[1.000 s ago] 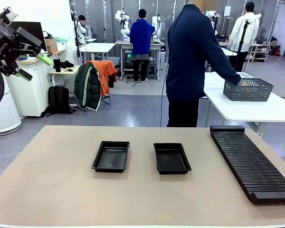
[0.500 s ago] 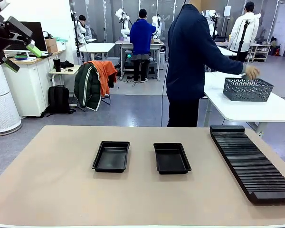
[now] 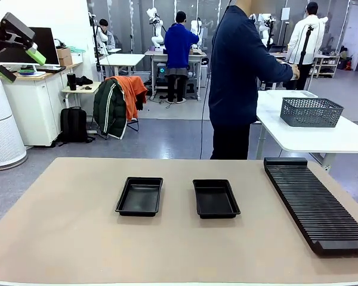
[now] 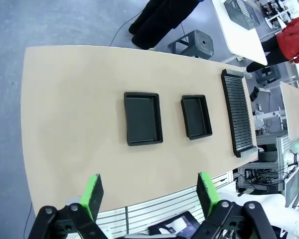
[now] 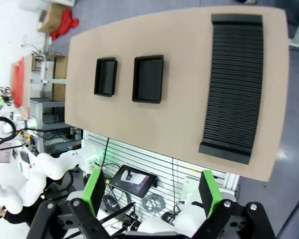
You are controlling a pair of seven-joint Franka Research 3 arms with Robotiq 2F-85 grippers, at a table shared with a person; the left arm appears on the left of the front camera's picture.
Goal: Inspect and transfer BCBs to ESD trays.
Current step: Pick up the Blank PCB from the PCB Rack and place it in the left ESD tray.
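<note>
Front view: the left tray and right tray lie side by side, apart, in the middle of the table, with the rack at right; the left gripper hangs high, fingers wide. Left wrist view: the left gripper is spread wide, well above both trays. Right wrist view: the right gripper is spread wide, well above the table.

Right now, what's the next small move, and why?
Probably wait: the left hand and right hand hang open, high above the table. The left ESD tray and right ESD tray sit empty, and the person is turned to the mesh basket.
</note>
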